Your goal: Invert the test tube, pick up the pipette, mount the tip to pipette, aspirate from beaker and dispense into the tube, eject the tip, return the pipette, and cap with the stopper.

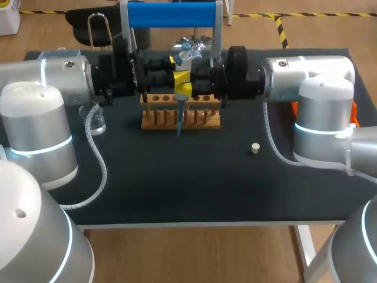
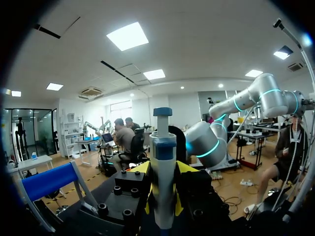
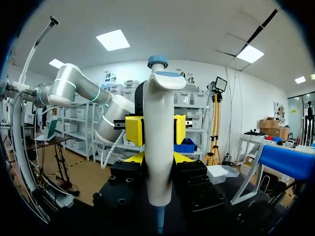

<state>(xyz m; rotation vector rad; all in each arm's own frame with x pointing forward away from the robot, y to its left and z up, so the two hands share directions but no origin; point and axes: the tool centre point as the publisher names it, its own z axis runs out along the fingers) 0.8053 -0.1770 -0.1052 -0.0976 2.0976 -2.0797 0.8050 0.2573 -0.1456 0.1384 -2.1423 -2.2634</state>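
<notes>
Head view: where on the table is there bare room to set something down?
Bare: the wide front strip of the table, between the wooden rack and the near edge, bordered by the left arm's cable and the stopper. Crowded: the back, where the pipette is held over the rack, with the beaker at its left.

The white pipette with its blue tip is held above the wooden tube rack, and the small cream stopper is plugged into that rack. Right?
No. The small cream stopper lies loose on the black table, apart from the wooden tube rack; the head view shows it. The white pipette is above the rack.
</notes>
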